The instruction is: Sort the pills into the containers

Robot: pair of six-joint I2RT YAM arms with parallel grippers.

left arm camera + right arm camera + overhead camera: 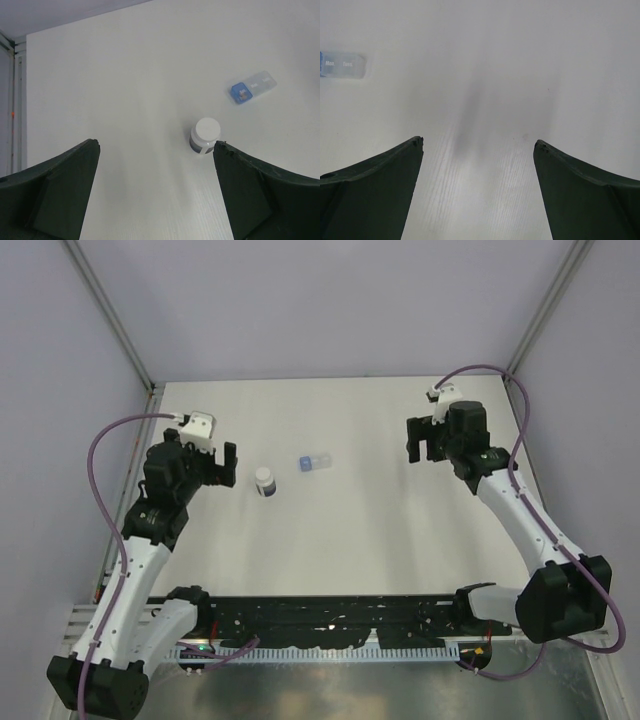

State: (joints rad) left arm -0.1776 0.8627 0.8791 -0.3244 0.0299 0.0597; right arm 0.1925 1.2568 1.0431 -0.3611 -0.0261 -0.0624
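A round dark bottle with a white cap (265,481) stands upright on the white table; it also shows in the left wrist view (204,136). A clear plastic pill organizer with one blue lid (315,462) lies flat to the bottle's right and a little farther back; the left wrist view (253,87) shows it too, and its clear end shows in the right wrist view (342,65). My left gripper (218,467) is open and empty, left of the bottle. My right gripper (425,443) is open and empty, right of the pill organizer. No loose pills are visible.
The white table (350,530) is bounded by grey walls with metal rails at the left (150,390) and right back corners. A black cable tray (330,625) runs along the near edge between the arm bases.
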